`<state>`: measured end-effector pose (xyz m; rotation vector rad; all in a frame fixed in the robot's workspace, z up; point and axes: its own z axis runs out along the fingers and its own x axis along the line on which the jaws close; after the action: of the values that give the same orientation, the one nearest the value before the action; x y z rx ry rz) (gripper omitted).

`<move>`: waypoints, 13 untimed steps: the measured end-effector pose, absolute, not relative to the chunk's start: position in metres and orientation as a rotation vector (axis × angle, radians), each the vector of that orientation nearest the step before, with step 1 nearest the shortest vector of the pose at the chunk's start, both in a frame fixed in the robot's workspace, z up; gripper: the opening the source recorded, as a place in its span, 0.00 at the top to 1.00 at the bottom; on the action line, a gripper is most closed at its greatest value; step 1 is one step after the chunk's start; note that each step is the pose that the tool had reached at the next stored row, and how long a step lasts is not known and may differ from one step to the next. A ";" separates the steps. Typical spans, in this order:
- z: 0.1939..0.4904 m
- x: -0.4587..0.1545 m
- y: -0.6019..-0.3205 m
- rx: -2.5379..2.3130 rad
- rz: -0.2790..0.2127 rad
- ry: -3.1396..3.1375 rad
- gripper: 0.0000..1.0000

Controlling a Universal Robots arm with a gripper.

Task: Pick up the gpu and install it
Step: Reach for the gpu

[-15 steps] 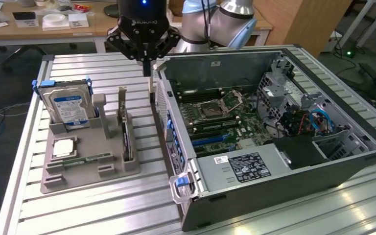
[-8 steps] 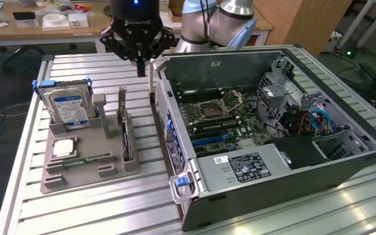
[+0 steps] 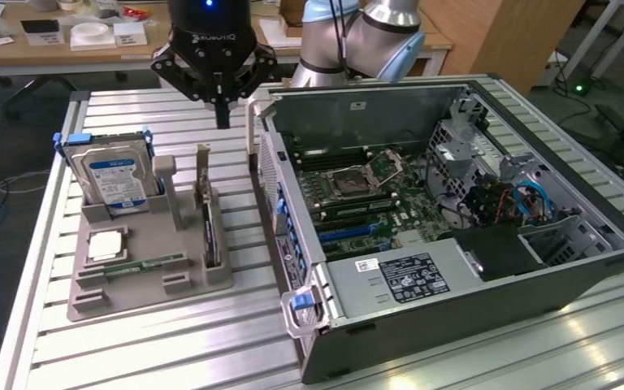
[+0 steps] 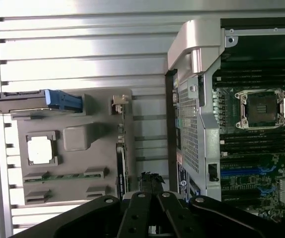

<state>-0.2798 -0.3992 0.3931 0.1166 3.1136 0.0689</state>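
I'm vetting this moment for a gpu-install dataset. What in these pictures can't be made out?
- The gpu: it stands edge-on in the grey tray in both views, so its fan face is hidden.
- The power supply label, exterior view: the print is too small to read.
- The arm, exterior view: cut off by the top edge.
- A corner of the tray, wrist view: covered by the gripper, jaws shut.

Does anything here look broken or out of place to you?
Nothing stands out. The computer case lies open on its side, which looks deliberate. The hard drive and gpu stand neatly in the gray tray. The gripper hangs shut and empty above the tray.
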 end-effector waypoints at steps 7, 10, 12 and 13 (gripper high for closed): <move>0.393 -0.291 -0.399 0.117 0.069 3.114 0.89; 0.393 -0.296 -0.399 0.117 0.069 3.114 0.89; 0.393 -0.300 -0.399 0.117 0.069 3.114 0.89; 0.393 -0.302 -0.399 0.117 0.069 3.114 0.89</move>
<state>-0.3016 -0.3993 0.3931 0.1166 3.1137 0.0689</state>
